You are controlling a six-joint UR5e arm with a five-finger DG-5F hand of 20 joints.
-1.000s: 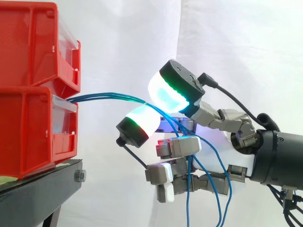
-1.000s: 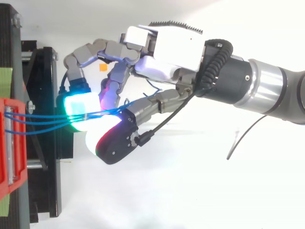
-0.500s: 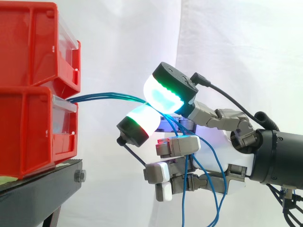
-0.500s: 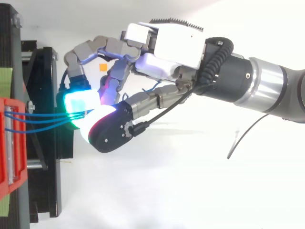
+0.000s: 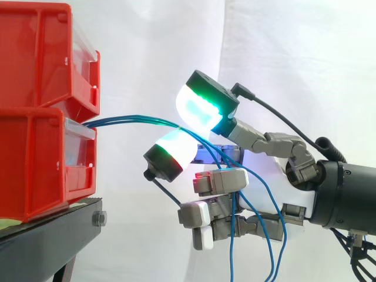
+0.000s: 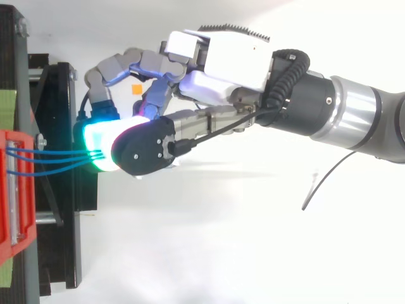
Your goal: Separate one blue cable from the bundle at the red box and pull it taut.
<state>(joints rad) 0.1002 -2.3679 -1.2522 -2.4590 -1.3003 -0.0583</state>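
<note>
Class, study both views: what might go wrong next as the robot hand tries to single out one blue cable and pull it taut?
1. Several blue cables run together between the robot hand's glowing pads, so a pull would probably tighten the whole bundle, not one strand.
2. The slack hangs down across the curled lower fingers and may snag there.

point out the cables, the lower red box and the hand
cables (image 5: 132, 119), side view, span before the box
lower red box (image 5: 35, 164), side view, its side wall
hand (image 6: 231, 60), top view, its white back
</note>
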